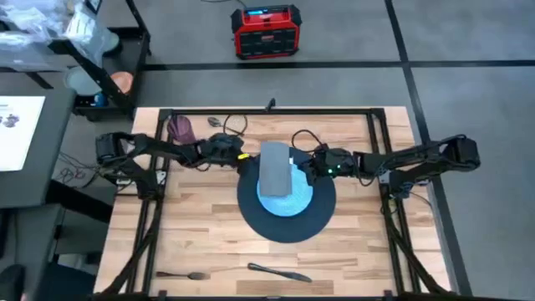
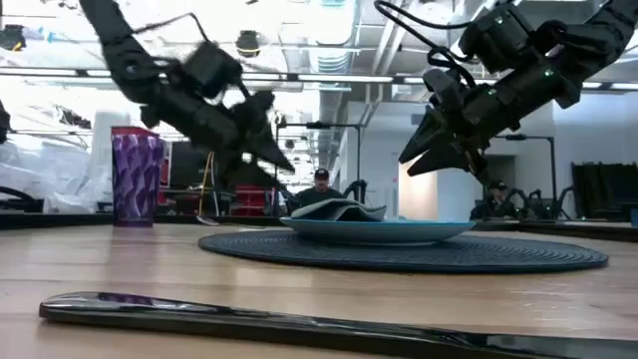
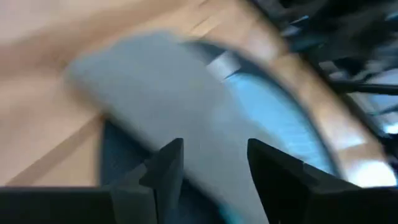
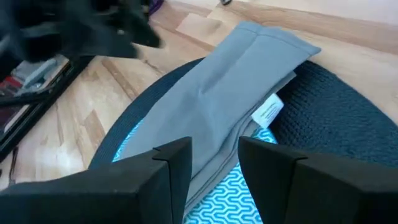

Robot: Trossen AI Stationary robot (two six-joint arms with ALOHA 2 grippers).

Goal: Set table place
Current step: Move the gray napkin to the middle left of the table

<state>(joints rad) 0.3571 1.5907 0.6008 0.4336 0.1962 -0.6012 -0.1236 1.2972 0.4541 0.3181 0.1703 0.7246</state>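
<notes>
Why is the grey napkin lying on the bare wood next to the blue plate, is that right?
Not quite. The grey napkin lies on top of the blue plate, which sits on the dark round mat, not on the bare wood. The high view shows it; so does the right wrist view.

The rectangular light wood plank table (image 1: 201, 242), framed by black metal rails along its edges, carries the large round dark navy woven place mat (image 1: 288, 224) lying flat near its middle. The mat's centre is covered, so its dark rim shows all round except where the napkin lies across it.
</notes>
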